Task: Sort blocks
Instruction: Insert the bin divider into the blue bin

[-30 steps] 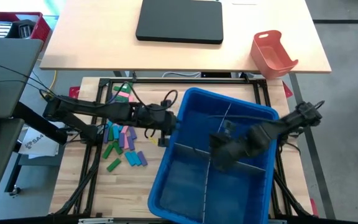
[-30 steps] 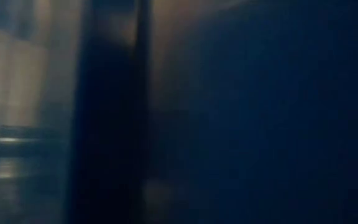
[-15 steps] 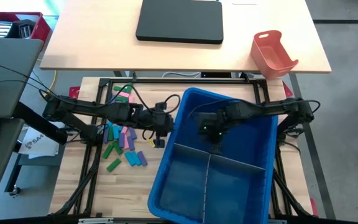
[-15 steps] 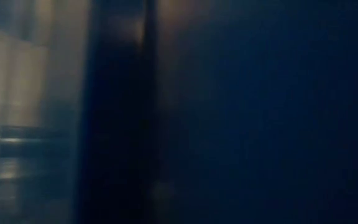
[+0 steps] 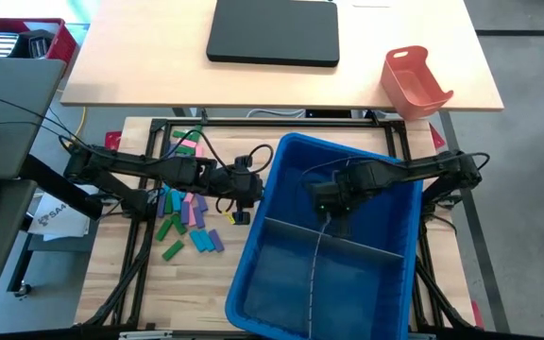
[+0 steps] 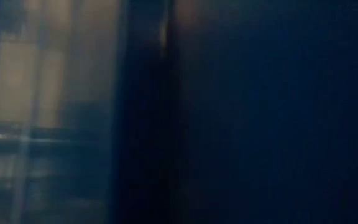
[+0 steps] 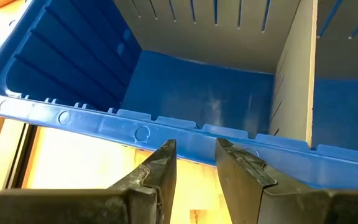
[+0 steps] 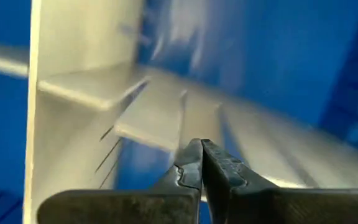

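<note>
High view: the blocks point(image 5: 185, 212) lie scattered on the table left of the blue bin point(image 5: 281, 283); the left gripper point(image 5: 253, 188) sits just outside the bin's left wall, the right gripper point(image 5: 325, 200) inside the bin above the grey divider point(image 5: 348, 247). Low view: only dark blue blur. Left wrist view: fingers point(image 7: 160, 171) narrowly apart, empty, at the bin's rim. Right wrist view: right fingers point(image 8: 188, 168) pressed together over the divider.

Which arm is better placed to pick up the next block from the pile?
Probably left. Its claw hangs open at the blue bin's outer edge, beside the blocks. The right claw is shut, inside the bin at the grey divider.
</note>
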You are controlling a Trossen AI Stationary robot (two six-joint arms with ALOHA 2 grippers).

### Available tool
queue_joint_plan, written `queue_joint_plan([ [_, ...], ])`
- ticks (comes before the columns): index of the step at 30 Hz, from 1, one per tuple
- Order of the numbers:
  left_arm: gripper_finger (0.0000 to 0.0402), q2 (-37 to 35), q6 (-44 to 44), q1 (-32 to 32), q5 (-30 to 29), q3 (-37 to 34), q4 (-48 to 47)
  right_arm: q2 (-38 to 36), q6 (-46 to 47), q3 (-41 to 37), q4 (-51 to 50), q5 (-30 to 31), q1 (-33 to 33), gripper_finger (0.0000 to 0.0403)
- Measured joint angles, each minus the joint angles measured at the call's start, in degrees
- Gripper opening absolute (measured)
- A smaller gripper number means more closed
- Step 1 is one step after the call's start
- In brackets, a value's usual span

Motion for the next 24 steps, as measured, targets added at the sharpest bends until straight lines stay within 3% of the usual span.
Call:
queue_joint_plan([
  [5,0.0106,0.0,0.7,0.0,0.1,0.3,0.6,-0.4,-1.3,5.6,4.0,6.5,0.0,0.0],
  [11,0.0106,0.0,1.1,0.0,0.2,0.4,0.7,0.8,-4.1,6.3,19.4,-2.7,0.1,0.0],
  [18,0.0106,0.0,1.1,-0.4,0.2,0.4,0.6,6.5,-0.9,6.3,12.4,-3.0,-1.7,0.0],
  [24,0.0106,0.0,1.1,-0.4,1.3,0.4,0.5,10.3,-4.3,6.3,8.9,-15.4,-3.0,0.0],
])
